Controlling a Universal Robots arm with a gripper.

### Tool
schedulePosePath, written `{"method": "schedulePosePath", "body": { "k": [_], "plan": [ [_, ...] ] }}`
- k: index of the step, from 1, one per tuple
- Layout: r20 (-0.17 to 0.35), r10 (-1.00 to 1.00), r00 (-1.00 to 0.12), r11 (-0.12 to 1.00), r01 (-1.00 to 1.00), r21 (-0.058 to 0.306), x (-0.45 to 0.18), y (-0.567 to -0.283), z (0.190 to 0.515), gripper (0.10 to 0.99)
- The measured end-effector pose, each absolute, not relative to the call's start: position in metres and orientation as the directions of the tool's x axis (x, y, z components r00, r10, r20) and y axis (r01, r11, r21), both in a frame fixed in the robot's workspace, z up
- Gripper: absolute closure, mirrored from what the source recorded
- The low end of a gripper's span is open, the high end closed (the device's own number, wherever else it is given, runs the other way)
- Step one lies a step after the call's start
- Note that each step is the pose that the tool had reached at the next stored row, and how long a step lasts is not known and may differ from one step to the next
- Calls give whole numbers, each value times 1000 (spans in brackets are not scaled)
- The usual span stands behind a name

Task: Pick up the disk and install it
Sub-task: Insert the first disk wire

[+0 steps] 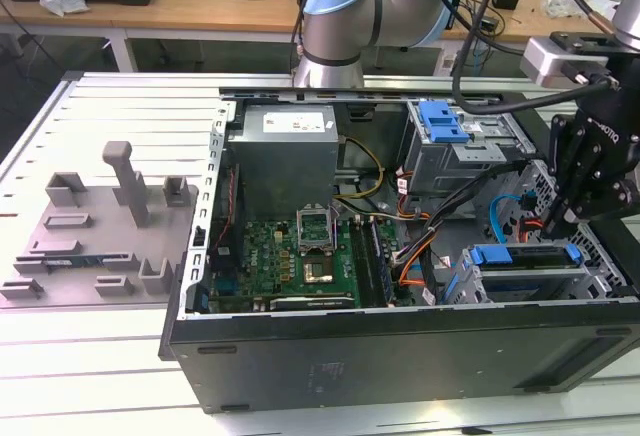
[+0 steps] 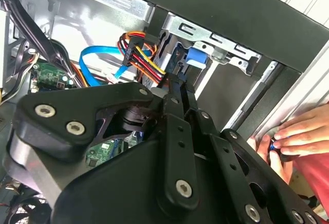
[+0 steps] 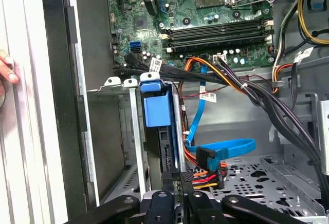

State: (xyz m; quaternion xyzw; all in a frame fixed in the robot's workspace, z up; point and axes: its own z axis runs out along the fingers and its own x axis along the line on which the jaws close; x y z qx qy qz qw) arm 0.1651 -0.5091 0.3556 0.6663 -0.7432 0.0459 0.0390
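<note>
In the exterior view an open computer case (image 1: 400, 356) lies on a slatted table (image 1: 90, 376), with its motherboard (image 1: 290, 256) facing up. The disk (image 1: 522, 256) sits on edge in the drive bay at the near corner of the case, on the exterior view's right, with the blue carrier uppermost. The gripper (image 1: 553, 224) hangs just beyond the disk on its far side, low inside the case. A grey fixture plate (image 1: 90, 246) lies outside the case on the exterior view's left. In the second wrist view the gripper (image 2: 180, 88) has its fingers drawn almost together, and nothing shows between them. They point at the disk (image 2: 197, 57), whose blue tab sits in the metal bay beside a blue cable (image 2: 97, 59). A person's hand (image 2: 300, 136) rests on the table edge outside the case wall. In the first wrist view the gripper (image 3: 179, 180) is at the disk's dark edge, though contact cannot be told. The disk (image 3: 156, 108) stands seated between the bay's rails, near the motherboard (image 3: 205, 8).
</note>
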Motion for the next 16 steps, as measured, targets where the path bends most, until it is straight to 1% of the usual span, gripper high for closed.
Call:
{"method": "schedulePosePath", "body": {
  "k": [16],
  "plan": [
    [119, -987, -109, 108, -994, -16, 165, -510, 355, 918]
  ]
}}
